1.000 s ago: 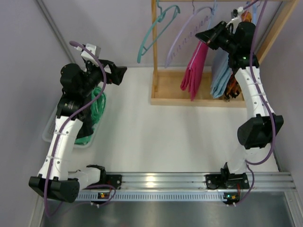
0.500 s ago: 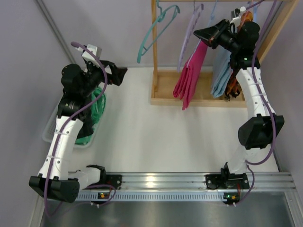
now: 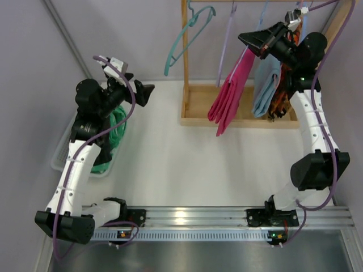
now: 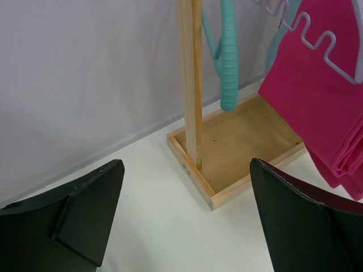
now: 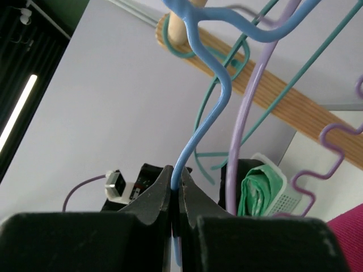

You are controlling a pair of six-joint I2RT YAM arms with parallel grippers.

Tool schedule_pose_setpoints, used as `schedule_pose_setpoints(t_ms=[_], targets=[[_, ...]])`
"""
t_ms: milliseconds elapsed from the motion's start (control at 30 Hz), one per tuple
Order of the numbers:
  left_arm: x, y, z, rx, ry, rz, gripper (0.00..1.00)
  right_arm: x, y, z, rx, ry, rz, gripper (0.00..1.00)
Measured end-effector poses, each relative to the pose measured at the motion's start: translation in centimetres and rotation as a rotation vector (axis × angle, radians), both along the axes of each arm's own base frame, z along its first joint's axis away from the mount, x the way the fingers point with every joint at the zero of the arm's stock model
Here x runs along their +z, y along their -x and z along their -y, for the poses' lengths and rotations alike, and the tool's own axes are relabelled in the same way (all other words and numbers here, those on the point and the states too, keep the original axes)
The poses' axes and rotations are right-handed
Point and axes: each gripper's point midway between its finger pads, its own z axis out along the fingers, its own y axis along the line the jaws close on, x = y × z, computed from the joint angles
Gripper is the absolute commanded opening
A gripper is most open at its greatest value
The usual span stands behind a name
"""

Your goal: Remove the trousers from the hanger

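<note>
A: What kind of place is this?

B: A robotics lab test cell. Two white robot arms [image 3: 71,170] with purple cables [image 3: 101,57] are bolted to an aluminium rail [image 3: 198,214] at the edge of a white table [image 3: 170,153], closed in by plain pale walls [image 3: 34,68].

A: Anything homely?

B: Only props: a small wooden rack [image 4: 190,85] with plastic hangers [image 4: 228,62] and trousers [image 3: 229,93], and a white basket [image 5: 286,195]. A strip light [image 5: 17,110] glows overhead.

Left arm bent, elbow high; left claw [image 3: 148,94] spread wide. Right arm stretched far, upward; right claw [image 5: 175,184] pinched tight.
</note>
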Motion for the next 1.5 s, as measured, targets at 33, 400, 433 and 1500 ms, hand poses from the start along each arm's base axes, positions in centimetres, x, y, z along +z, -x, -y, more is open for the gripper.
schedule_pose_setpoints(t_ms=[33, 400, 433, 1500], targets=[[-0.1, 0.1, 0.1, -0.012, -0.022, 0.013, 0.99, 0.1, 0.8, 0.1, 0.006, -0.004, -0.001, 0.00], [-3.3, 4.0, 6.1, -0.275, -0.293, 0.197, 0.99, -1.3, 7.5, 0.0, 0.106, -0.037, -0.019, 0.00], [-3.9, 4.5, 7.1, -0.306, -0.317, 0.208, 0.99, -1.6, 7.9, -0.1, 0.117, -0.037, -0.021, 0.00], [-2.4, 14.7, 27.8, -0.454, -0.125, 0.254, 0.75, -3.9, 13.8, -0.9, 0.297, 0.004, -0.012, 0.00]])
